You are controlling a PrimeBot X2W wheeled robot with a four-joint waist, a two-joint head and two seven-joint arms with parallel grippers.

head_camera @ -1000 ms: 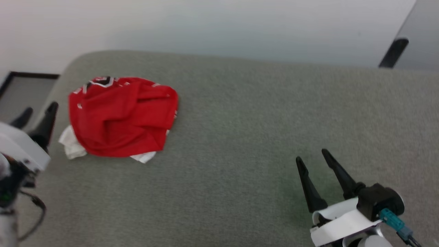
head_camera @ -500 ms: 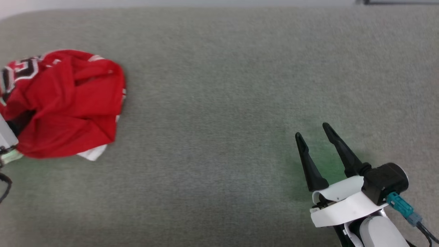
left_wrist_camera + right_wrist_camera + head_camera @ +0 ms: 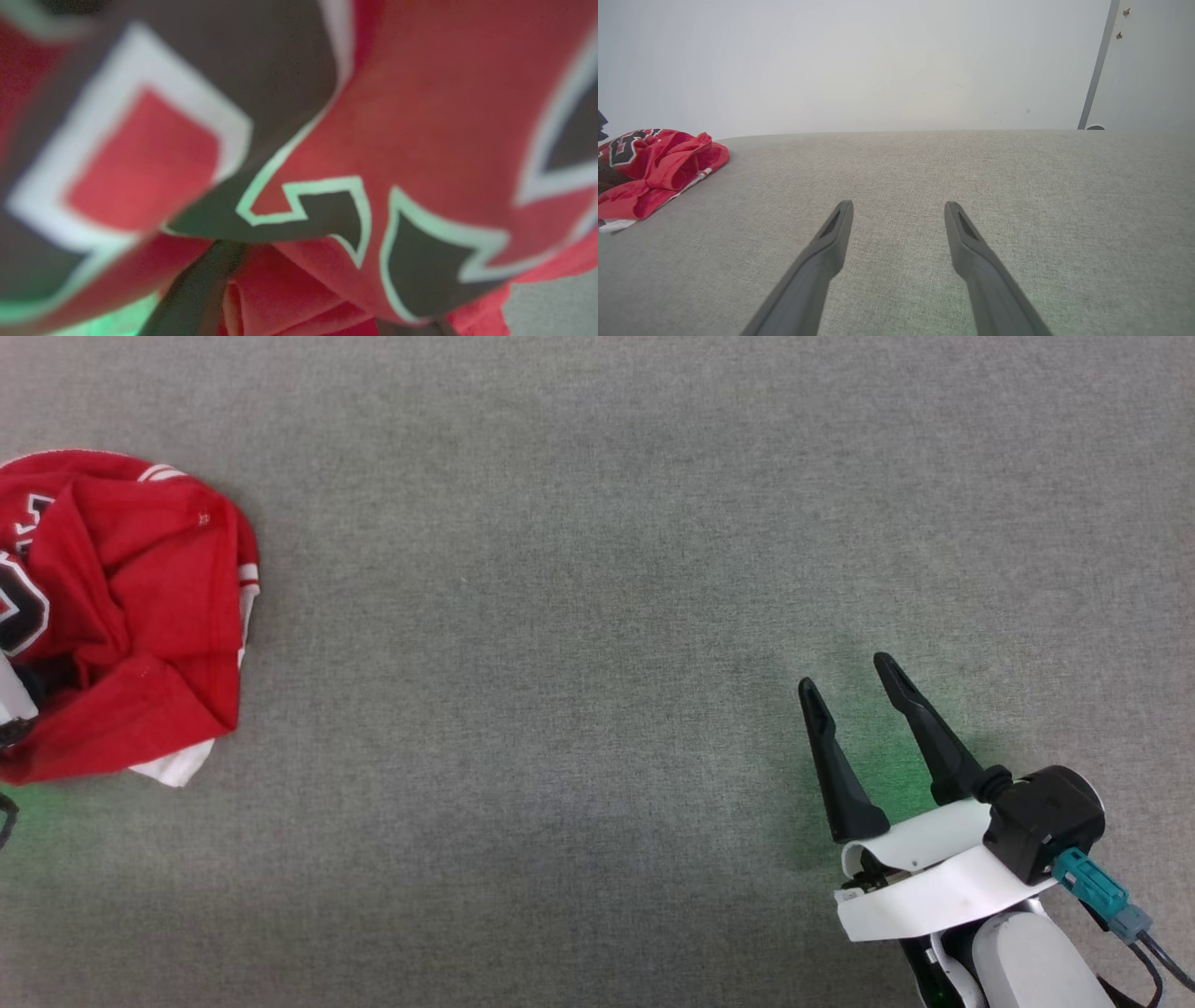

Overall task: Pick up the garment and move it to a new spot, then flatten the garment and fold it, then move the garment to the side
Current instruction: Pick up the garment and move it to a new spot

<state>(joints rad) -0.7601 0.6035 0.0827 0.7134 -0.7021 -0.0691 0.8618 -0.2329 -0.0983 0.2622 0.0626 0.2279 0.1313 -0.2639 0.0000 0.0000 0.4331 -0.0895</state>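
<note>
Two changes over the last second. First, a downward tip of the head view rather than any slide of the cloth: now looks straight down on the grey tabletop (image 3: pixel 597 523). Second, an advance of the left gripper (image 3: pixel 313 280) from beside the garment (image 3: pixel 131 616) right into it, with black, white-edged lettering (image 3: pixel 327 210) close before the left wrist lens and blurred by nearness. Jaws wide there, one dark finger on either side of a red fold, not yet closed on anything. Suggests the first step barely under way: reach made, pinch and lift still to come, flattening and folding all ahead.

Right gripper (image 3: pixel 843 670) as landmark: jaws spread wide and empty over bare tabletop. Garment well apart from it, far off to its left, heaped in a loose mound.

Soft, thin red jersey cloth, creased into deep rounded folds, likely to sag and trail once lifted. White sleeve corner (image 3: pixel 177 767) poking out from under the heap on the edge facing the right gripper; red-striped white trim (image 3: pixel 247 574) along that same side. Matte, finely woven grey covering on the tabletop. Long, hard, tapered fingers (image 3: pixel 822 261), narrowing to blunt points.
</note>
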